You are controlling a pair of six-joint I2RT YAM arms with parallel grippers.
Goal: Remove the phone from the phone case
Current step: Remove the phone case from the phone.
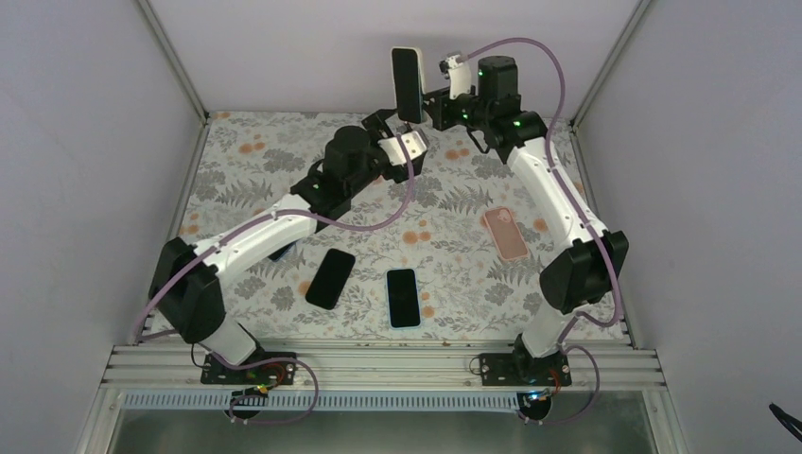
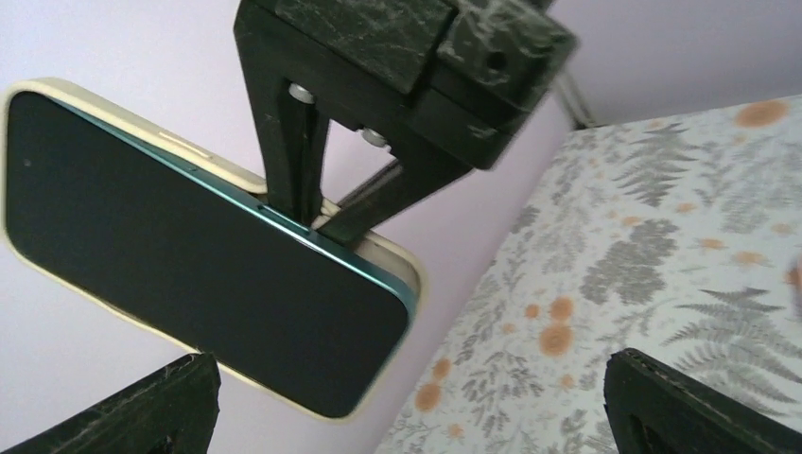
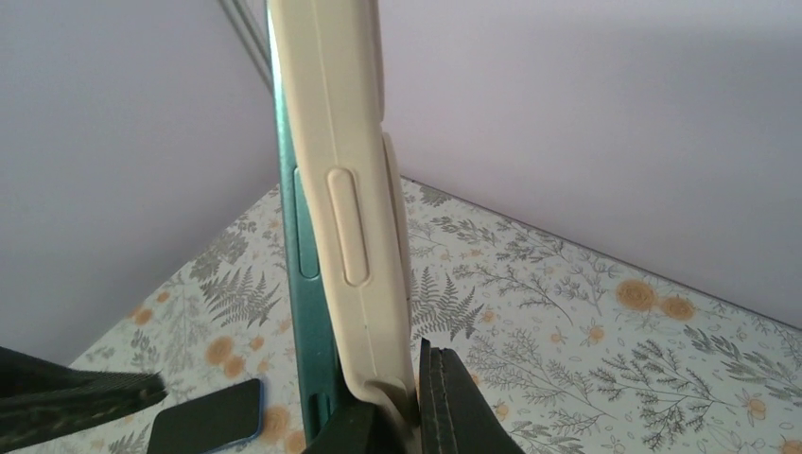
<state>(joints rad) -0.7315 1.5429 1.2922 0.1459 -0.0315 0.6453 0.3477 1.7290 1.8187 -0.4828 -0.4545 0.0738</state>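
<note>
Cream phone case clamped in right claw; left claw spread wide, empty.

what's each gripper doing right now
left gripper: open, holding nothing
right gripper: shut on the cased phone

A black phone and a blue-rimmed phone are laid side by side on the floral-clothed bench; a pink phone case is set apart.
</note>
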